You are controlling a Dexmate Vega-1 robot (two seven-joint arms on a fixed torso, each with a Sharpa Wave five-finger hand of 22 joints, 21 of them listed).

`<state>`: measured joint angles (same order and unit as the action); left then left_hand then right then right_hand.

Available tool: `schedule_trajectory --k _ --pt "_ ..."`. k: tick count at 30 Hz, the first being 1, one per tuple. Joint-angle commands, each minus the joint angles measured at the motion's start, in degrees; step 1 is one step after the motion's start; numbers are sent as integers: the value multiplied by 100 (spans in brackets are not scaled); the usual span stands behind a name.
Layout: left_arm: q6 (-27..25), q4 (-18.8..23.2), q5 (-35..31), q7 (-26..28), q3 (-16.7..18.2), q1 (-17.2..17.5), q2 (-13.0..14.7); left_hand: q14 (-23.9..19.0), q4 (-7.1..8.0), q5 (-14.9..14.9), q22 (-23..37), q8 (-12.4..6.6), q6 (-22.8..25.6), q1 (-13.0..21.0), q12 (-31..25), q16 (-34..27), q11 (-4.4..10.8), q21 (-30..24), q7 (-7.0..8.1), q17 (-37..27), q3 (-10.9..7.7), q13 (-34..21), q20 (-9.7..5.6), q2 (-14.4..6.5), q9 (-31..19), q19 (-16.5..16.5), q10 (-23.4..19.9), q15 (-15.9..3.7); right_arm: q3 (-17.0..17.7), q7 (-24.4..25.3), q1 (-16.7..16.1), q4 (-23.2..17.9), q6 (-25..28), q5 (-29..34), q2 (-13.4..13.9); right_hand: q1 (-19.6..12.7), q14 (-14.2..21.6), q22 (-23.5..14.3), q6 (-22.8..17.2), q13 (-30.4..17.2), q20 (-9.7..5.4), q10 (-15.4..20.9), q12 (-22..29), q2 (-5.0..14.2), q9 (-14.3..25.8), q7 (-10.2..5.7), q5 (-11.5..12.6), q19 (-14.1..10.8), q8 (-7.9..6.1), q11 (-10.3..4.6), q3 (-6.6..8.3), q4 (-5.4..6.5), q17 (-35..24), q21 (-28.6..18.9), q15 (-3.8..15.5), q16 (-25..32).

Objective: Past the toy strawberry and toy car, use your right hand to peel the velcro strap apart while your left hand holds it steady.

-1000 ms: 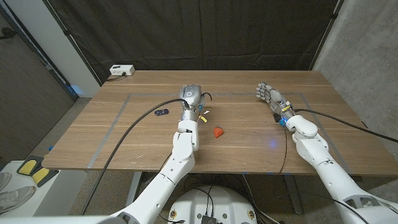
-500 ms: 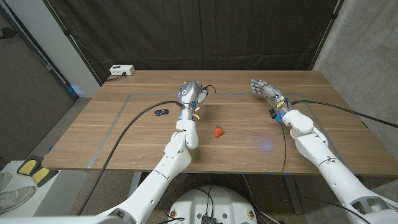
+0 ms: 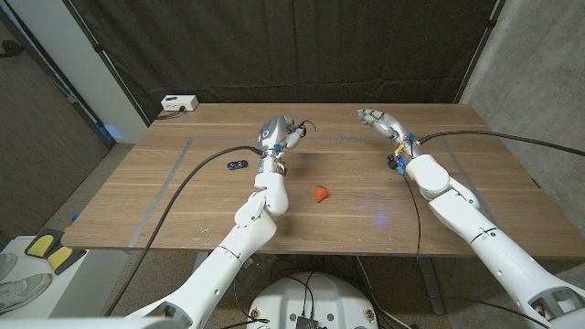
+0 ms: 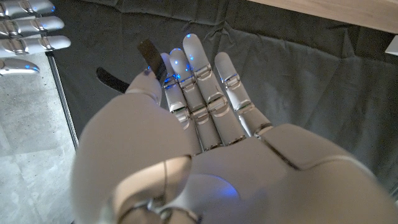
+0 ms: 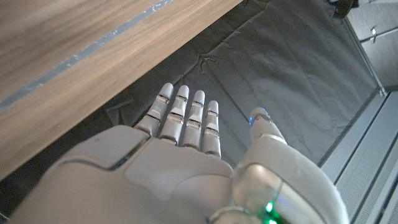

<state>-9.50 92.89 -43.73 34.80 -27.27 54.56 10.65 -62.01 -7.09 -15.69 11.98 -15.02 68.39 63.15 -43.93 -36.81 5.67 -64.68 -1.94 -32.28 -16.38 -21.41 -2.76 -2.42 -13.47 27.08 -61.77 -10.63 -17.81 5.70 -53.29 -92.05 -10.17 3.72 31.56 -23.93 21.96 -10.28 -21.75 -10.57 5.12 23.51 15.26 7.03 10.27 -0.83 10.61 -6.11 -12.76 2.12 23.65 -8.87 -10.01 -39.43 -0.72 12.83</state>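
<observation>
Raised above the table (image 3: 183, 192) beyond the toy strawberry (image 3: 319, 194): left hand (image 3: 277, 134) pinching the velcro strap (image 4: 147, 50), dark tails hanging free, presumably kept aloft for peeling. Farther back and right of the strawberry: right hand (image 3: 375, 120), fingers spread, empty, apparently reaching toward the strap. Well left of the strawberry: toy car (image 3: 237, 164), untouched.

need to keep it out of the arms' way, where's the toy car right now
In the head view the toy car sits on the table's left half, beside the left arm's black cable, left of the raised left robot hand and up-left of the toy strawberry.
</observation>
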Motion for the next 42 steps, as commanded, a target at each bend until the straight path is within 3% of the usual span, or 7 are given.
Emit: schedule_trajectory --k 1,18,25,29,30,36,42 --pt "56 27 591 74 -16 -70 86 -45 21 -44 7 19 12 18 -1 28 331 -68 -33 -7 -8 -35 -44 -21 -32 -34 -376 -163 -662 779 70 -955 906 1152 464 -126 86 -33 -148 -16 19 132 39 15 29 -16 25 -73 -43 -44 68 -9 -28 14 60 3" --pt "218 -320 1279 528 -93 -243 -91 -94 44 -74 -1 39 26 19 22 76 333 -138 -60 -11 4 -76 -24 -16 -83 -52 -399 -151 -1277 1482 97 -1709 1954 1972 618 -674 817 -56 -986 -32 -85 1066 261 -115 47 -172 -44 -457 -130 -223 52 -85 -75 -60 501 136" --pt "174 -406 1358 576 -176 -350 -84 -117 47 -85 -5 43 41 28 44 93 330 -166 -65 -14 6 -62 -28 -13 -103 -56 -421 -153 -1563 1708 172 -1906 2372 2473 656 -870 1106 -66 -1315 -41 -125 1408 341 -236 54 -201 -29 -612 -170 -204 -11 -91 -87 -110 632 200" --pt "182 -439 1406 555 -228 -405 -64 -125 46 -90 -7 46 50 37 51 106 322 -184 -77 -15 6 -71 -14 -9 -116 -58 -425 -153 -1701 1726 205 -2009 2682 2637 607 -963 1310 -73 -1361 -47 -181 1507 351 -341 56 -227 -13 -752 -142 -237 -64 -96 -98 -164 727 259" --pt "185 -442 1427 533 -241 -418 -57 -129 47 -92 -7 49 48 39 55 110 318 -190 -74 -15 7 -73 -15 -9 -120 -58 -424 -153 -1729 1727 215 -2020 2727 2656 598 -1022 1340 -77 -1371 -50 -188 1511 341 -409 57 -244 -2 -781 -126 -325 -93 -110 -101 -177 735 260" --pt "217 -494 1515 407 -341 -525 -30 -147 49 -99 -12 58 55 47 64 130 315 -218 -89 -17 10 -84 -13 -3 -139 -62 -442 -150 -1918 1861 283 -2024 2987 2881 504 -1276 1582 -88 -1458 -57 -298 1637 351 -505 59 -287 50 -970 -105 -324 -128 -133 -133 -259 865 348" --pt "348 -586 1703 370 -399 -597 -81 -164 55 -103 -16 63 64 48 73 141 313 -237 -80 -20 13 -93 -14 -1 -153 -63 -445 -148 -2104 1980 325 -2088 3419 3218 402 -1428 2020 -105 -1664 -94 -417 1927 436 -580 61 -309 93 -1186 -120 -390 -238 -73 -264 -372 1003 588"
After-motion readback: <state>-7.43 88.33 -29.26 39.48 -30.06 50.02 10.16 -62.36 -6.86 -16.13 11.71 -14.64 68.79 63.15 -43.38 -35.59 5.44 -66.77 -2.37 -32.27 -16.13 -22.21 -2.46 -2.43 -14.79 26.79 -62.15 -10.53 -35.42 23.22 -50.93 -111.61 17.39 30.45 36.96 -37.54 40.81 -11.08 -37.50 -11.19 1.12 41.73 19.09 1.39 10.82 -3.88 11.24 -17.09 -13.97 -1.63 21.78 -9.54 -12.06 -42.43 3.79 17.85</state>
